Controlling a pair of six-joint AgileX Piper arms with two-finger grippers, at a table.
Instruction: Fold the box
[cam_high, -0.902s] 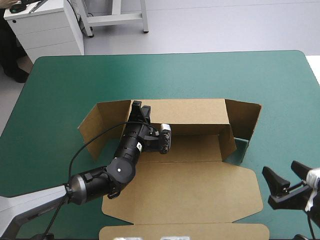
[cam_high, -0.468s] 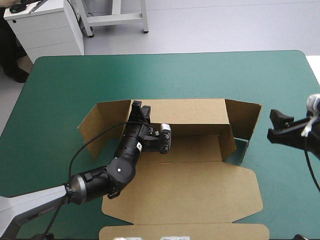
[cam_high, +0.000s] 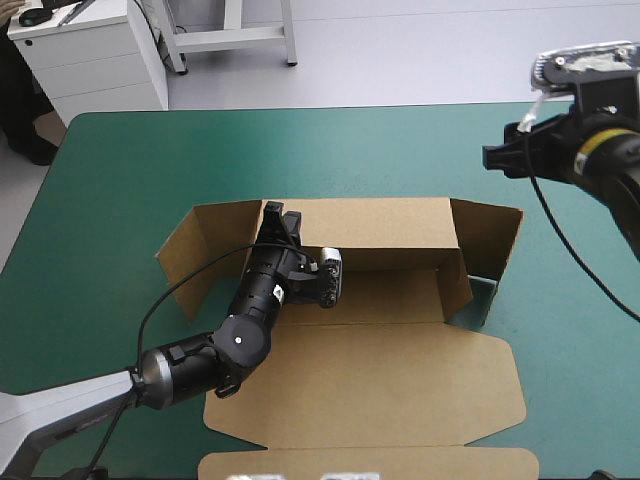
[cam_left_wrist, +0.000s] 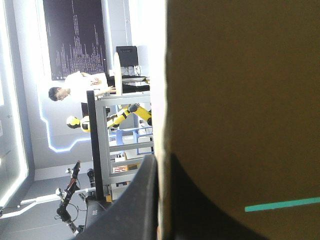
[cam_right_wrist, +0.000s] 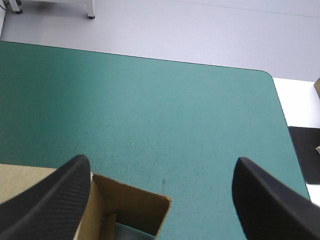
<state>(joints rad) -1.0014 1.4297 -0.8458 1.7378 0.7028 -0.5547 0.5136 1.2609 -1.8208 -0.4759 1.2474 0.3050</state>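
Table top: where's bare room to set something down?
Free: the strip between the box and the table's far edge, plus the near right corner. Crowded: the middle, box and left claw; right claw hangs over the far right.

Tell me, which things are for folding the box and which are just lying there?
For the job: the box, the left gripper shut on its back wall, the right gripper, open.
Just there: the teal-green table cover.
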